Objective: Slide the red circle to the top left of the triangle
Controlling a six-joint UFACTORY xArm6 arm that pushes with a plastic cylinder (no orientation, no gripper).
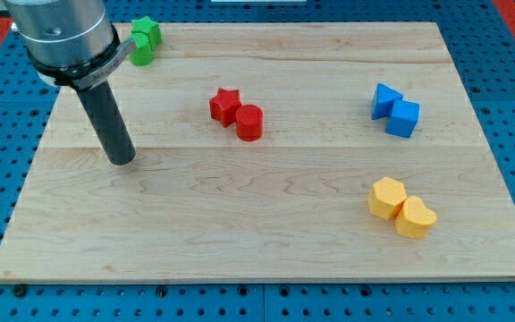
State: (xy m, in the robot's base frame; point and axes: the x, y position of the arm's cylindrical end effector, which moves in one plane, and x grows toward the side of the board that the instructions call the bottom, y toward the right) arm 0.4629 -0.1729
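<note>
Tip (122, 162) touching nothing | red circle (249, 122) well right of it

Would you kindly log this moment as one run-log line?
my tip: left of reds, apart | red circle: touching red star | blue triangle: far right | slide: not started

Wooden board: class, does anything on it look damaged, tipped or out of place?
Nothing stands out. The board is intact, with blocks sitting flat in colour pairs: red, blue, yellow, green. My tip rests left of the reds.
</note>
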